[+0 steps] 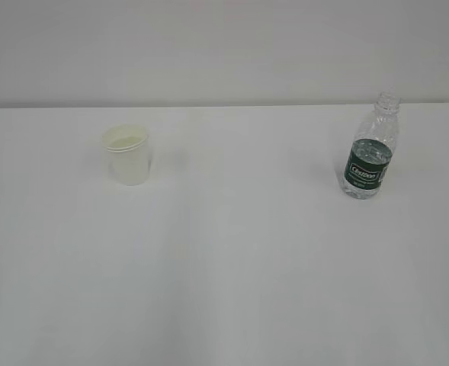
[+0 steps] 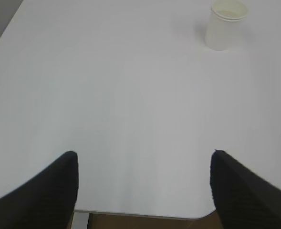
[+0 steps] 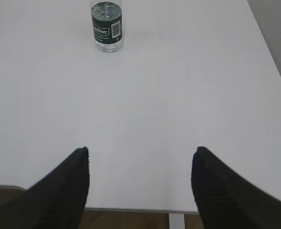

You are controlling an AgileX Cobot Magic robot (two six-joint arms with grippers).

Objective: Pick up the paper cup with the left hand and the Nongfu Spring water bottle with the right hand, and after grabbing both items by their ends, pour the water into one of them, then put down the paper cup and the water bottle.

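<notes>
From across the room, the white bench (image 1: pixel 224 267) carries two things and neither arm reaches into sight. The paper cup (image 1: pixel 127 155) stands upright on the left, mouth open, its cream inside showing; whether anything is in it is hard to make out against the pale lining. The water bottle (image 1: pixel 370 149) stands upright well apart on the right, uncapped, its dark green label facing out. Clear water (image 1: pixel 373 152) seems to sit at about label height, though the ribbed plastic and glare make the level uncertain. The bottle's neck blends into the grey wall (image 1: pixel 224 46) behind.

Looking down the left wrist, the left hand (image 2: pixel 144 181) hangs above the near edge of the bench, its two black fingers (image 2: pixel 49 191) spread wide with nothing between them; only their tips show, cut off by the bottom of the picture. The cup stands far ahead at the top right, apart from the fingers.

Down the right wrist, the right hand (image 3: pixel 141 181) likewise has its fingers (image 3: pixel 64 188) parted and empty over the bench's near edge. The bottle stands far ahead at the top left, its neck and mouth cropped by the upper edge, only label and base visible.
</notes>
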